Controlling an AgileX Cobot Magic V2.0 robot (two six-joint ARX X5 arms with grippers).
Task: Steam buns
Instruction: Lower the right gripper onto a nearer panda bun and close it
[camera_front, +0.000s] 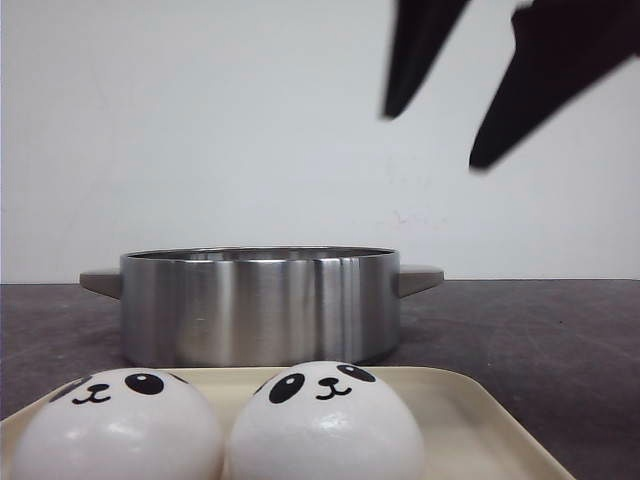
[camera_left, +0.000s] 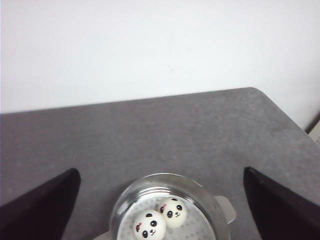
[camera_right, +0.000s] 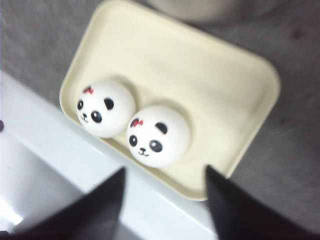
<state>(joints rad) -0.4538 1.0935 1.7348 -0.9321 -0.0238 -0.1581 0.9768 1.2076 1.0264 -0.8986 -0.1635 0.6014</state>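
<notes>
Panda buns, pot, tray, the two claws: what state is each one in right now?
Steamer pot: uncovered, upright, two panda buns inside.
Cream tray: flat on the table, holding two more buns, half bare.
Left gripper: open, empty, above the pot.
Right gripper: open, empty, over the tray buns.

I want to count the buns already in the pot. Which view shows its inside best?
The left wrist view: it looks down into the pot, showing two buns inside. The front view shows only its side wall; the right wrist view catches just a blurred edge.
</notes>
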